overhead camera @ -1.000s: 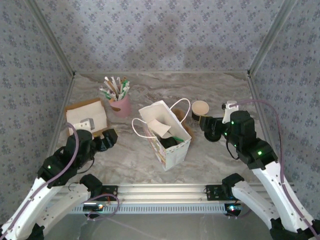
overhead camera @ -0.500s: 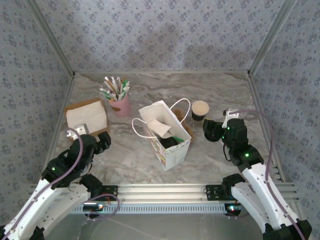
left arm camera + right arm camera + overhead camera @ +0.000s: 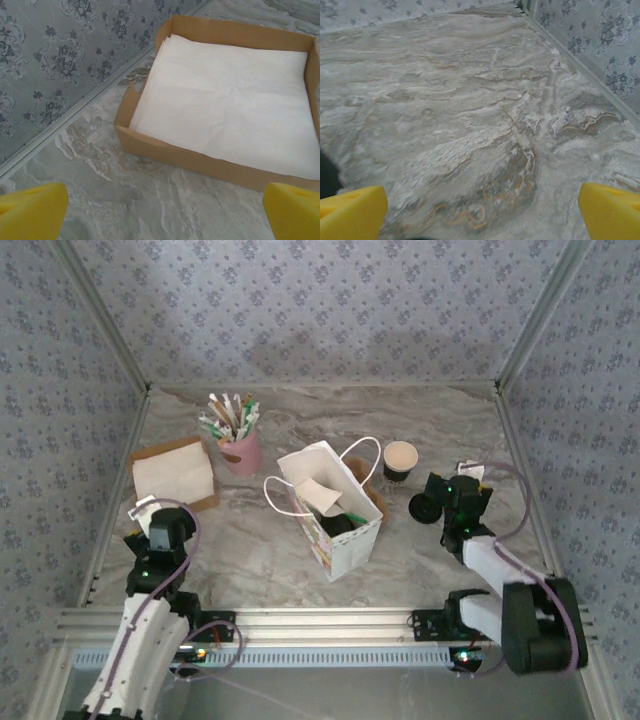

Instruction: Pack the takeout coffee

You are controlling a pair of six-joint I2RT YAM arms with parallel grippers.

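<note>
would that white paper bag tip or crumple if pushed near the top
Probably crumples first: the paper bag looks thin-walled, its top open. It stands tall on a narrow base, so tipping is possible, though contents may steady it.

The white paper bag (image 3: pixel 335 515) stands mid-desk and splits the 2 sides. Left of it, the napkin box (image 3: pixel 225 100) sits right ahead of the left hand (image 3: pixel 160 210), with the pink straw cup (image 3: pixel 240 448) further back; a bare lane runs between them and the bag. Ahead of the right hand (image 3: pixel 480 210) the desk (image 3: pixel 470 100) lies bare. The dark cup (image 3: pixel 400 462) stands near the bag's handle.
</note>
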